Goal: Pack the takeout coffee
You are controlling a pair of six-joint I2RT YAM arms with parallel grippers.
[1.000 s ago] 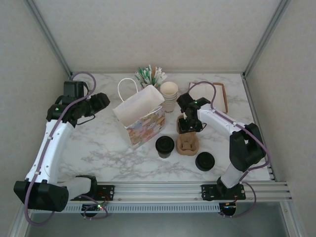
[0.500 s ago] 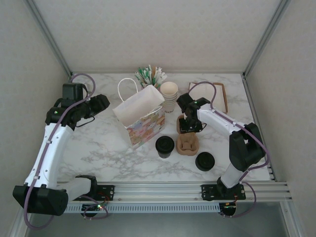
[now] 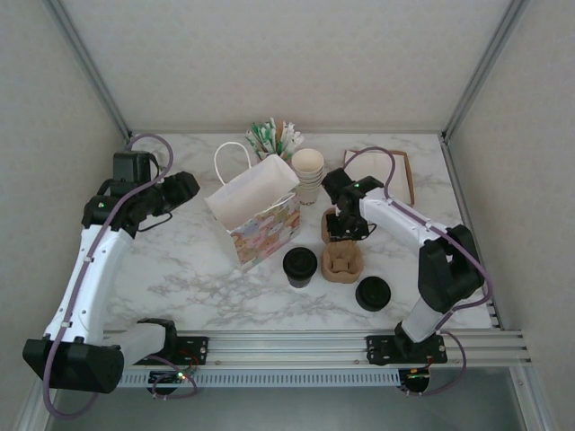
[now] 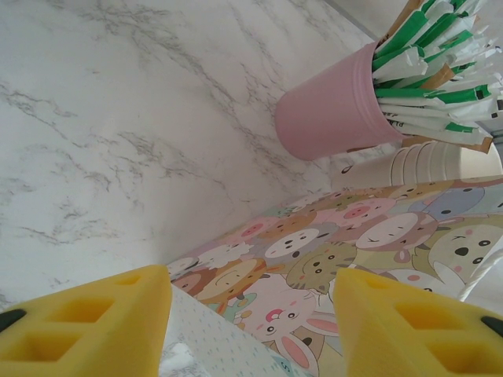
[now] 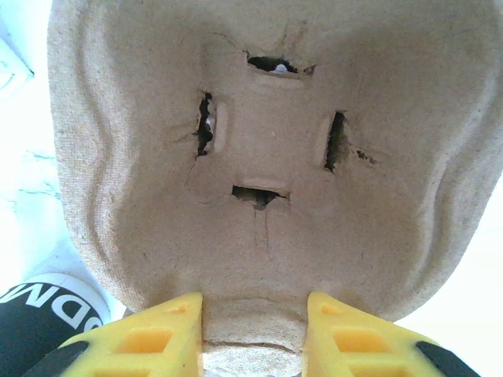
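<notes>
Centre: cartoon-print paper bag [image 3: 254, 211], open, on marble table [image 3: 180, 260]. Upper centre: pink straw cup [image 3: 275, 139], lidless cup stack [image 3: 308, 175]. Lower right: pulp carrier [image 3: 342, 258], loose black lid [image 3: 372, 294].

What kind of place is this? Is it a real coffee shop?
Probably not a real shop: it looks like a robot practice booth set up as a coffee counter. There are plain walls around a marble table, a lidded takeout cup, a stack of paper cups and a cartoon paper bag.
</notes>
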